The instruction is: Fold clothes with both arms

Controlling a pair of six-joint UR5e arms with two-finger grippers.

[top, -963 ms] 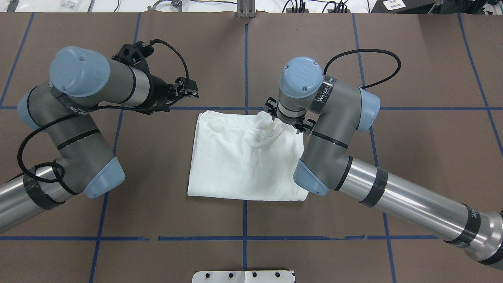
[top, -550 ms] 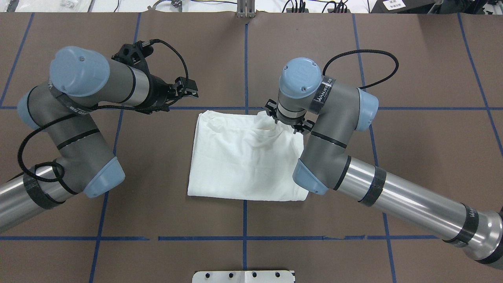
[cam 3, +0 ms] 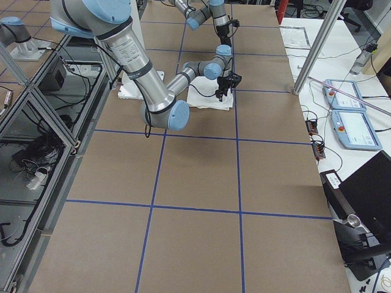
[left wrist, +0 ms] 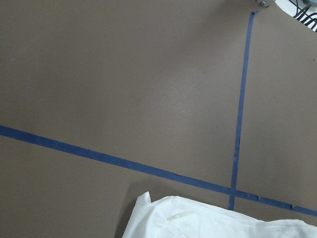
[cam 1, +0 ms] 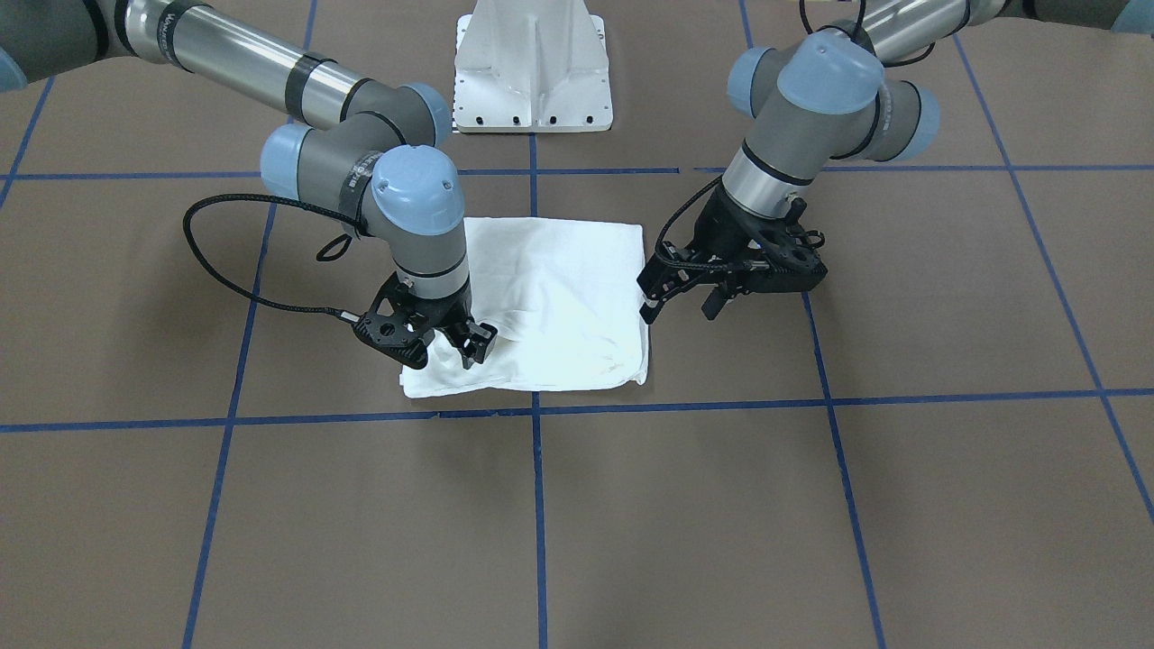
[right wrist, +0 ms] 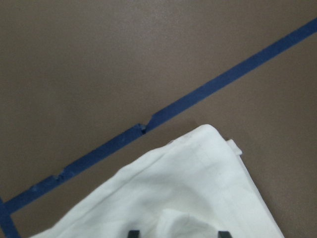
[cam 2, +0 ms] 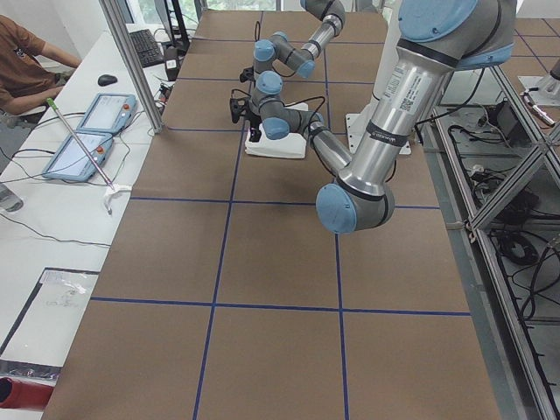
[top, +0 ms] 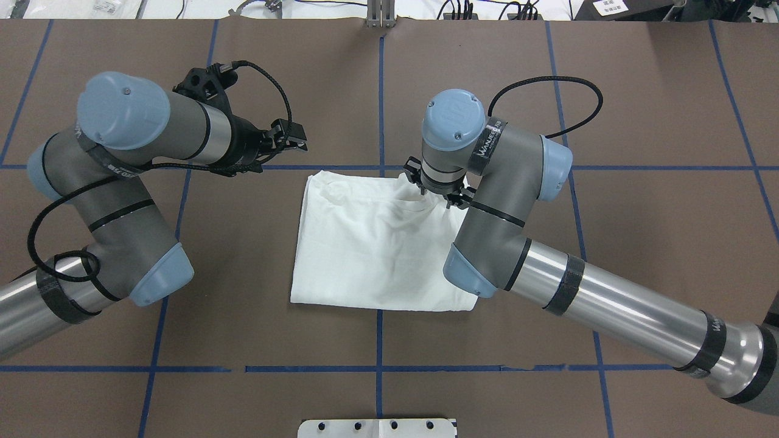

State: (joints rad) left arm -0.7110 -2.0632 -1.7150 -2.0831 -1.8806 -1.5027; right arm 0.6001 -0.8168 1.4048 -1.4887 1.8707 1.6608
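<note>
I saw the shirt (top: 371, 255) lying folded, plain side up, in the middle of the surface (top: 243, 255). My right gripper (cam 1: 448, 350) was down on its far corner by the collar, jaws apart astride a hump of cloth. My left gripper (cam 1: 679, 305) hung just off the opposite edge, jaws apart and empty.

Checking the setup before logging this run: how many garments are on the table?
1. A folded white shirt lies at the middle of the table, with the right gripper down at one far corner. Anything tucked inside the folds would be hidden.
</note>
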